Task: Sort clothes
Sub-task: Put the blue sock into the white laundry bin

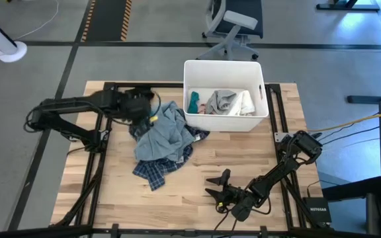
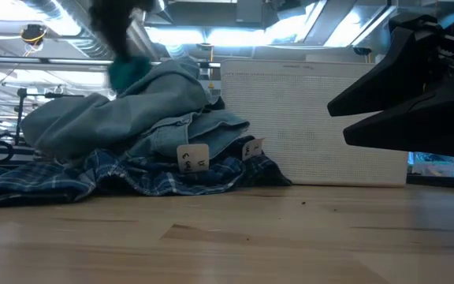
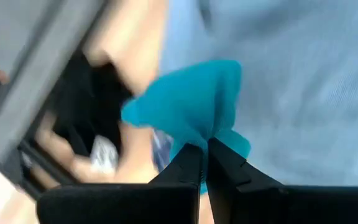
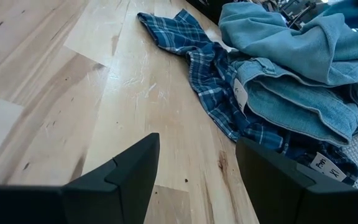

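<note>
Teal garment (image 3: 191, 106) pinched in left gripper (image 3: 205, 163) (above the pile (image 1: 164, 139))

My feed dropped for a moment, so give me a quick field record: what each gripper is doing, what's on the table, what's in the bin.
left gripper: shut on teal garment, at the far left edge of the pile
right gripper: open, empty, low over the near table edge
pile: light blue-grey garment lying over dark blue plaid garment, left of the bin
white bin: holds teal, white and pink items
</note>
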